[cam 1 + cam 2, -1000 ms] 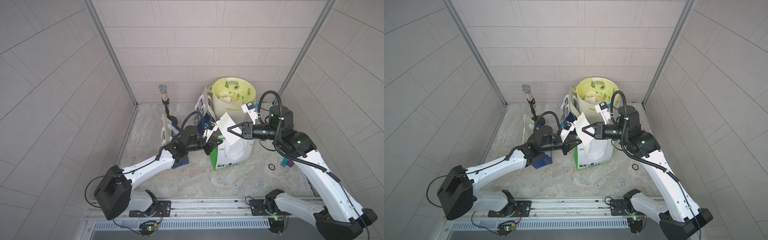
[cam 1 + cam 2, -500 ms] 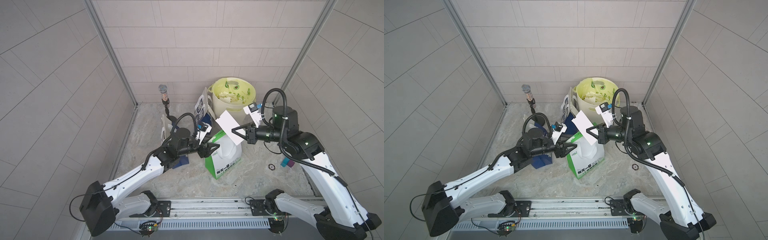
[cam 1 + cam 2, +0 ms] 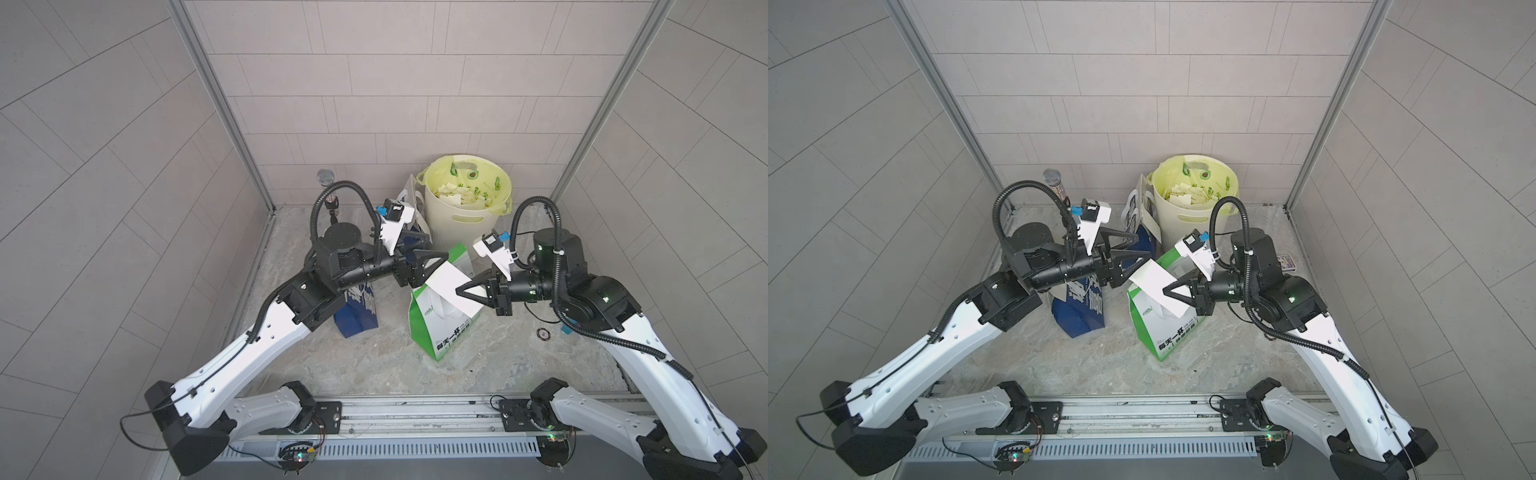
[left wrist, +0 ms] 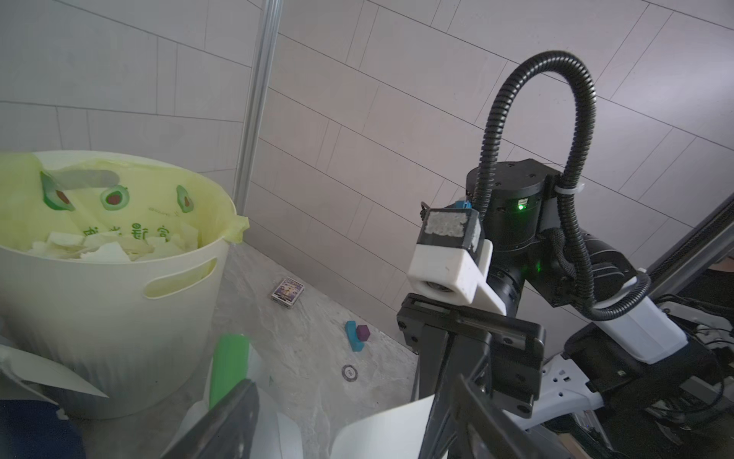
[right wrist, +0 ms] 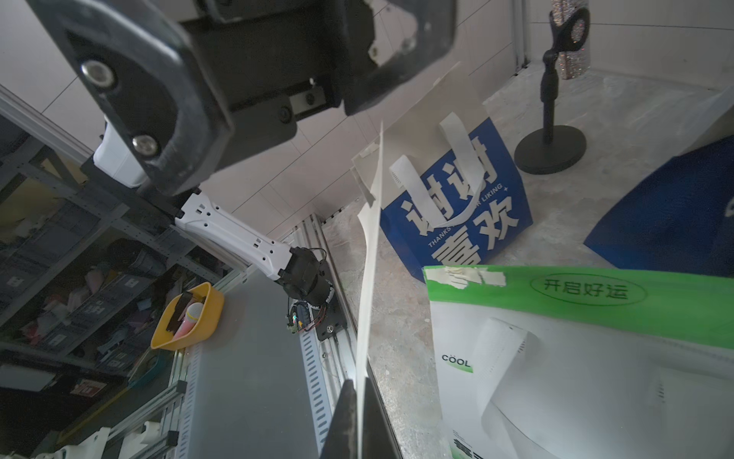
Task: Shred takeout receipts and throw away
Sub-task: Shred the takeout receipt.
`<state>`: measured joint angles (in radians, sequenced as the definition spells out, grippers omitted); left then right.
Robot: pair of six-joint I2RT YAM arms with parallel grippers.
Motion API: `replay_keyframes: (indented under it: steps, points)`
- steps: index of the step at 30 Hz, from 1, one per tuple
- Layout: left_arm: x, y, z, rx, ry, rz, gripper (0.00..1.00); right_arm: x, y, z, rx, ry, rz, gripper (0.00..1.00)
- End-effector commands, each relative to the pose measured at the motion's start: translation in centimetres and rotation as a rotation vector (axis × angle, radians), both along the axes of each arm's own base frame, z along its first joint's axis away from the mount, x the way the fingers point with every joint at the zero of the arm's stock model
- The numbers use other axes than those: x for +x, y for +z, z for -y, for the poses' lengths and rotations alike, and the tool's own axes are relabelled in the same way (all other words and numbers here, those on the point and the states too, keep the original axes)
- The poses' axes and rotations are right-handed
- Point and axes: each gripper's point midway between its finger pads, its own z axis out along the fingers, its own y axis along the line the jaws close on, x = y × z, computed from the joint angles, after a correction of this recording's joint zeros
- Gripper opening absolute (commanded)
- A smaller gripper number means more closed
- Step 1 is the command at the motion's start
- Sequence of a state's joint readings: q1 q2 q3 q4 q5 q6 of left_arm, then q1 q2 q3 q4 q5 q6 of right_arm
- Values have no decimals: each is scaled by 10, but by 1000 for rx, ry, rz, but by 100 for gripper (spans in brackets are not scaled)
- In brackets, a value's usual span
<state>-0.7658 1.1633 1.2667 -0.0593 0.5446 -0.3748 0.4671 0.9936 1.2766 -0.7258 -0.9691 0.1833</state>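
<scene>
Thin white paper receipt slip: matt, smooth. Round cream plastic bin: slight sheen. Grey marbled floor: matt.

Bags, a bin and small clutter on a marbled floor

A green-and-white bag stands mid-floor, with tape strips on its green top band. A blue bag with white lettering and looped handles stands close beside it, and a second blue bag sits nearer the back. A cream bin with a yellow-green liner stands near the back wall, and a mic on a round-based stand is in the back corner. A card box, a blue block touching a purple block, and a small disc lie to the right of the bin. A yellow tray sits off the floor.
</scene>
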Motion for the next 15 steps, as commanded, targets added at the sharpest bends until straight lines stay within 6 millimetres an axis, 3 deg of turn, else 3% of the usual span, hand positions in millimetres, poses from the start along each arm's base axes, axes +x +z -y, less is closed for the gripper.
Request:
replay_keyframes:
  steps: [1,6,9,13,15]
  points:
    - [-11,-14,8,19,-93,-110,82,-4,8,-7,26,54,57,0]
    - [-25,-10,11,-23,-180,-131,73,-1,7,-11,21,60,30,0]
    - [-29,-11,12,-25,-209,-131,60,0,9,-13,25,64,12,0]
    - [-29,-12,11,-27,-210,-128,33,0,9,-15,30,67,-7,0]
    - [-28,-13,11,-25,-209,-131,29,0,9,-15,30,65,-12,0]
